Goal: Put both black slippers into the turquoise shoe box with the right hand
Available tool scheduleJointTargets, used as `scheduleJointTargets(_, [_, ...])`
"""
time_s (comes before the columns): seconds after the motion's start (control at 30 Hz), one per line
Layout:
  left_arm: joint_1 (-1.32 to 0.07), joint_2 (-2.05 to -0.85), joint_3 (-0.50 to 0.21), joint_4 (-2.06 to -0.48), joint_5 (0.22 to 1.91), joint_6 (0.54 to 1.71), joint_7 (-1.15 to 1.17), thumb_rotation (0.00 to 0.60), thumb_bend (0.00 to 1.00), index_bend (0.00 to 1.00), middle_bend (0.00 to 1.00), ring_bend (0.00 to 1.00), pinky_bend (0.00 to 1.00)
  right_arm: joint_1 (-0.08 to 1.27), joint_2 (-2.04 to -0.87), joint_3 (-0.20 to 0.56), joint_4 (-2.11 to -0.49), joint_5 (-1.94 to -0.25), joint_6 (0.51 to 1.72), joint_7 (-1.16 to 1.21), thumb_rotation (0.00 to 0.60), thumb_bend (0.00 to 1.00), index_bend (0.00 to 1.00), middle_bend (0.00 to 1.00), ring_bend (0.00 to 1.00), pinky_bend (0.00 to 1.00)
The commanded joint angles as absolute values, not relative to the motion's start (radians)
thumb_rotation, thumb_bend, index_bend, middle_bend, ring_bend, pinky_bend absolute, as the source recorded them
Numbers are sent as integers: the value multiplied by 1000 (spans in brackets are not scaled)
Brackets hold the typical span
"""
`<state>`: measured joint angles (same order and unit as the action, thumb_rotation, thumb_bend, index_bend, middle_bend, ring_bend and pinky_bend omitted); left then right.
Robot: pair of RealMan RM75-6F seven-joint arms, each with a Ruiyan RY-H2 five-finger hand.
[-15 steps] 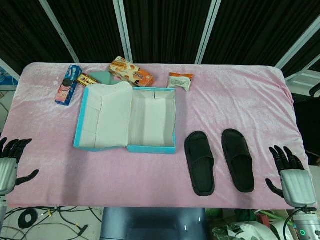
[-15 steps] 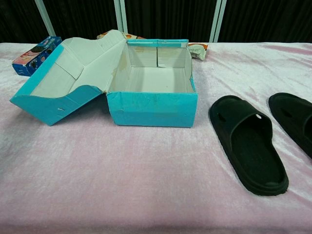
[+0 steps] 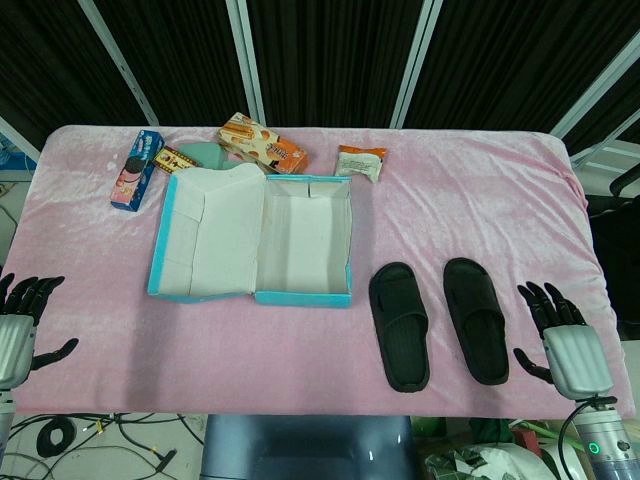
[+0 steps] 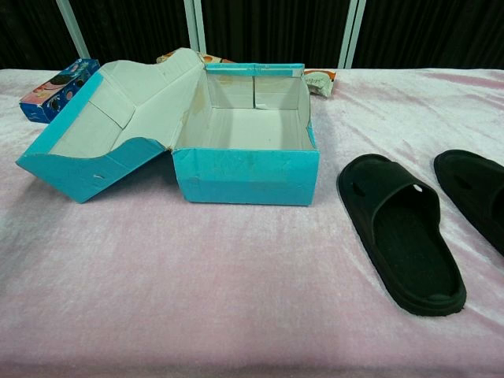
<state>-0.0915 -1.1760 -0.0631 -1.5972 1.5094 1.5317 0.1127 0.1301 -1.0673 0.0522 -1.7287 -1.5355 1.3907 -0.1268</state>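
Two black slippers lie side by side on the pink cloth: the left one (image 3: pixel 399 325) (image 4: pixel 400 229) and the right one (image 3: pixel 476 318) (image 4: pixel 476 194). The turquoise shoe box (image 3: pixel 304 242) (image 4: pixel 246 173) stands open to their left, its lid (image 3: pixel 205 234) folded out, its white inside bare. My right hand (image 3: pixel 563 340) hovers at the table's right front edge, just right of the slippers, fingers spread and holding nothing. My left hand (image 3: pixel 18 322) waits at the left front edge, fingers apart and empty. Neither hand shows in the chest view.
Along the back stand a blue biscuit box (image 3: pixel 136 169), a small dark packet (image 3: pixel 172 158), an orange snack box (image 3: pixel 263 143) and a snack bag (image 3: pixel 360 161). The pink cloth (image 3: pixel 480 210) covers the whole table.
My right hand has shifted left and slightly forward, closer to the right slipper. Nothing else has moved.
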Motion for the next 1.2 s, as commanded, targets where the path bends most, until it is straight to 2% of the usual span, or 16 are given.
scheduleJointTargets(0.03, [-93, -1167, -65, -1606, 1512, 1534, 115, 600, 4, 170, 207, 123, 38, 155, -1055, 66, -1729, -1525, 1360, -116, 600, 157, 0, 70, 22, 181])
scheduleJointTargets(0.2, [-94, -1140, -69, -1635, 1516, 1537, 120, 600, 4, 170, 207, 124, 38, 230, -1017, 102, -1746, -1482, 1253, -115, 600, 158, 0, 65, 21, 181])
scheduleJointTargets(0.4, [-101, -1105, -78, -1678, 1499, 1523, 136, 600, 5, 170, 206, 124, 38, 361, -988, 147, -1804, -1420, 1065, -132, 600, 157, 0, 60, 15, 181])
scheduleJointTargets(0.7, [-113, -1079, -87, -1695, 1466, 1490, 136, 600, 5, 171, 205, 124, 38, 580, -1002, 192, -1851, -1267, 765, -223, 600, 111, 0, 59, 11, 184])
scheduleJointTargets(0.8, [-114, -1079, -86, -1689, 1452, 1479, 129, 600, 5, 170, 205, 124, 38, 642, -1027, 191, -1845, -1196, 703, -284, 600, 109, 0, 59, 13, 185])
scheduleJointTargets(0.97, [-114, -1085, -84, -1671, 1434, 1465, 113, 600, 5, 170, 205, 123, 38, 723, -1086, 172, -1831, -1051, 675, -392, 600, 109, 0, 73, 16, 185])
scheduleJointTargets(1.2, [-119, -1096, -83, -1647, 1419, 1446, 95, 600, 5, 170, 204, 124, 38, 790, -1170, 123, -1819, -865, 752, -530, 600, 109, 0, 116, 16, 185])
